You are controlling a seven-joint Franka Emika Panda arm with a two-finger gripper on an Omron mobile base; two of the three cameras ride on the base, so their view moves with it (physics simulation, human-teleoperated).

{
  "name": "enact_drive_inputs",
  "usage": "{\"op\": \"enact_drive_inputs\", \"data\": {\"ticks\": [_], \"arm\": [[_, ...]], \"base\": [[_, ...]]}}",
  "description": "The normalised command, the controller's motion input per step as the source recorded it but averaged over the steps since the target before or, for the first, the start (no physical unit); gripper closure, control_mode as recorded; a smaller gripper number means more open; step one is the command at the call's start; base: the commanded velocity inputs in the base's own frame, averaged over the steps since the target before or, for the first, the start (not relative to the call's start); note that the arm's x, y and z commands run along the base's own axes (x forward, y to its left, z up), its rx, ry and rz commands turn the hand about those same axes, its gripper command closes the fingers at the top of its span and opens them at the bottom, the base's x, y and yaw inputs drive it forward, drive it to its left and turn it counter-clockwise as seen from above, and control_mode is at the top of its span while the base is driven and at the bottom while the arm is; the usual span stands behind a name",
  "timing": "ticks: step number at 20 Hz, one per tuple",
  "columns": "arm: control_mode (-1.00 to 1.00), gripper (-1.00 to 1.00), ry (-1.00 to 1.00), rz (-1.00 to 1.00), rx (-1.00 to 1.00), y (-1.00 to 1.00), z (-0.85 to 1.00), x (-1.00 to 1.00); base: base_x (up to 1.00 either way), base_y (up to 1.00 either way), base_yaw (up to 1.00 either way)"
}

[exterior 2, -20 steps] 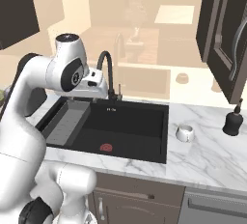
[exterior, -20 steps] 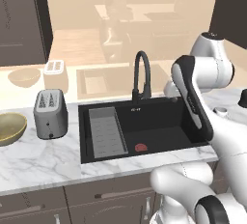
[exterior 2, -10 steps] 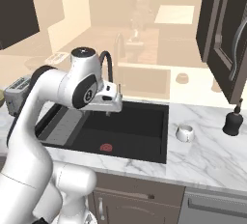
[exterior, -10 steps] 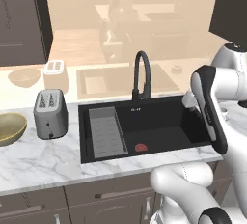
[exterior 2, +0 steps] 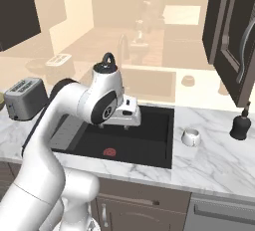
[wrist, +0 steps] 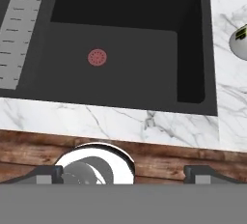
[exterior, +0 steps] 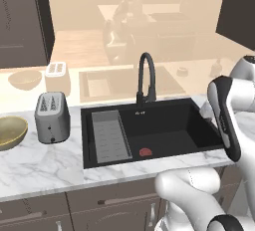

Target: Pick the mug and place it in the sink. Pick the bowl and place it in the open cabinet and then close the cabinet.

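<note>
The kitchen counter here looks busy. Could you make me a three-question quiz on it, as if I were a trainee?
1. True or false: the mug is already in the sink.
2. Which stands closer to the bowl: A the toaster, B the faucet, C the mug?
3. Fill in: the gripper has its jaws ___.

Key:
1. False: it stands on the marble right of the basin.
2. A.
3. Open, with nothing between them.
</note>
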Motion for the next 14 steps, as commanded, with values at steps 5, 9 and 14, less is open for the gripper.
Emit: {"op": "enact_drive_inputs", "data": {"ticks": [5,9,14], "arm": [[-1.0,-1.0,0.05,0.01,0.0,-0.39,-0.19,0.19],[-1.0,-1.0,0.04,0.01,0.0,-0.38,-0.21,0.25],[-1.0,-1.0,0.06,0.01,0.0,-0.36,-0.23,0.25]], "base": [[0.0,0.0,0.0],[0.0,0.0,0.0],[0.0,0.0,0.0]]}}
